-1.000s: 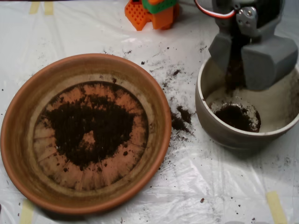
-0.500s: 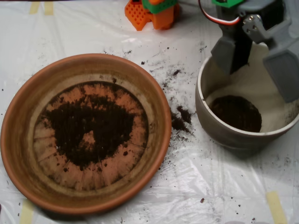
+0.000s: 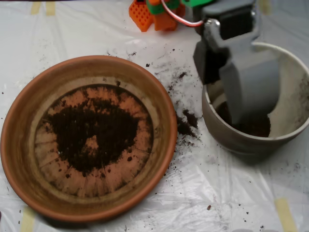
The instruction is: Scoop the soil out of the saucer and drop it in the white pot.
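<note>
Scoop (image 3: 231, 82): above the left part of the white pot; its jaws are apart.
Soil (image 3: 91, 129): mostly on the saucer base; some at the pot bottom; crumbs between them.
Saucer (image 3: 19, 121): left.
White pot (image 3: 289, 133): right, beside the saucer.

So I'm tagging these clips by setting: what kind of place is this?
Probably an indoor robot test bench: plastic sheet taped over a table, terracotta saucer with soil, white pot.
</note>
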